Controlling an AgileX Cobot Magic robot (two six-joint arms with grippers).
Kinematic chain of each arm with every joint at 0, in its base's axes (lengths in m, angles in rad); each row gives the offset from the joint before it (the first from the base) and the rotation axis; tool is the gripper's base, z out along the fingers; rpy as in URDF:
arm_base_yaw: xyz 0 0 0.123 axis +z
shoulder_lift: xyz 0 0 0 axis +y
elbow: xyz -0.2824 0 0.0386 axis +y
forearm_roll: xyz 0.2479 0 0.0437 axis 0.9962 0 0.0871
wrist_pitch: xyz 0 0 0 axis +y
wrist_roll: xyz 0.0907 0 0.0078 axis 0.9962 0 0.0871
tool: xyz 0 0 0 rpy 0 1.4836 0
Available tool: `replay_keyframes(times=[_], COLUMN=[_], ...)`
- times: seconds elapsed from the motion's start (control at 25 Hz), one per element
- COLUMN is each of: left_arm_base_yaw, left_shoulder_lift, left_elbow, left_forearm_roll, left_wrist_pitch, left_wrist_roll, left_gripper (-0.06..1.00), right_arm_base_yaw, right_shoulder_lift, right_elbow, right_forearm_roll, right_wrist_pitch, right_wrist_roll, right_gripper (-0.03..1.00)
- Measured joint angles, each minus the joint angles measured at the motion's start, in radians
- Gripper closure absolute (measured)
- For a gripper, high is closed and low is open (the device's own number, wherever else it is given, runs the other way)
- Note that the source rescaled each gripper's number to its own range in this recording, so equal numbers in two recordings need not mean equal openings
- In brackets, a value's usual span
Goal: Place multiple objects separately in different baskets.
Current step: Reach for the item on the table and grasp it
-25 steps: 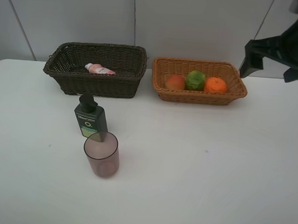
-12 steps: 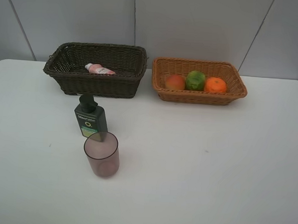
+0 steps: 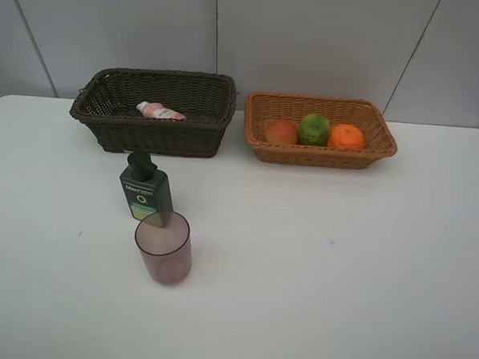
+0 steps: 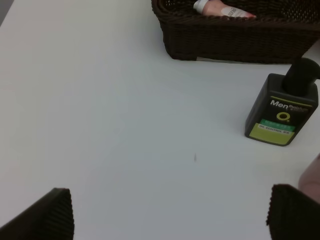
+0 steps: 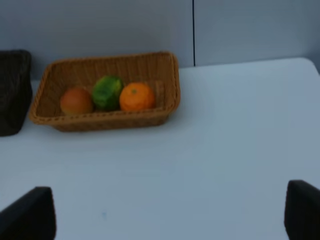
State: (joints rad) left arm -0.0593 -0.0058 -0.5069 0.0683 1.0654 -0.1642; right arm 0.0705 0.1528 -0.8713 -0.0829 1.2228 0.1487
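1. Two wrist views are the only ones that show grippers; the high camera has neither arm in frame.
2. Left gripper [image 4: 172, 215]: fingertips spread wide, nothing between them, over bare white table [image 3: 340, 257].
3. Right gripper [image 5: 165, 212]: likewise spread and holding nothing, over the table on the near side of the tan basket [image 3: 321, 156].
4. Nearest item is the mauve cup [image 3: 163, 248], upright with its mouth up. The high view shows it whole; the left wrist view catches only a sliver at the frame edge.
5. Dark green pump bottle [image 3: 146, 192] stands upright just behind the cup. Can't tell whether they touch. "Men" on the label is legible only in the left wrist view.
6. Dark brown basket [image 3: 153, 135], far left, holds the pink bottle [image 3: 159, 110] lying on its side, white cap toward the left.
7. Tan basket, far right, sits beside the dark one with a small gap. It holds a row, left to right: red-orange fruit [image 3: 282, 132], green fruit [image 3: 314, 129], tangerine [image 3: 347, 136], packed close.
8. Right wrist view shows the tan basket whole and only an edge of the dark one; left wrist view shows only the dark one.
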Motion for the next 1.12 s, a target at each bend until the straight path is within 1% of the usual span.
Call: replay_keyframes(times=[0.2,0.32,0.4,0.6,0.72,0.84,0.96,1.12], left_arm_base_yaw=[0.000,0.000,0.000,0.000,0.000,0.000,0.000,0.000], left_shoulder_lift=[0.000,0.000,0.000,0.000,0.000,0.000,0.000,0.000], left_elbow=[0.000,0.000,0.000,0.000,0.000,0.000,0.000,0.000], left_forearm_roll=[0.000,0.000,0.000,0.000,0.000,0.000,0.000,0.000], left_wrist_pitch=[0.000,0.000,0.000,0.000,0.000,0.000,0.000,0.000], left_wrist_roll=[0.000,0.000,0.000,0.000,0.000,0.000,0.000,0.000], left_gripper=[-0.06,-0.06,-0.06,-0.06,-0.06,-0.06,-0.06,-0.06], right_arm_base_yaw=[0.000,0.000,-0.001,-0.001,-0.001,-0.001,-0.001,-0.001], right_shoulder_lift=[-0.092,-0.147,-0.158,-0.158,-0.157,-0.157,-0.157,-0.157], right_elbow=[0.002,0.058,0.127,0.300,0.322,0.326,0.348,0.351], right_forearm_roll=[-0.010,-0.049,-0.079,-0.090,-0.101,-0.106,-0.109,-0.110], right_wrist_pitch=[0.000,-0.003,-0.029,-0.179,-0.201,-0.202,-0.171,-0.165], right_wrist_roll=[0.000,-0.001,-0.001,-0.003,-0.003,-0.003,-0.003,-0.003], right_gripper=[-0.03,-0.03,-0.03,-0.03,-0.03,-0.03,-0.03,-0.03])
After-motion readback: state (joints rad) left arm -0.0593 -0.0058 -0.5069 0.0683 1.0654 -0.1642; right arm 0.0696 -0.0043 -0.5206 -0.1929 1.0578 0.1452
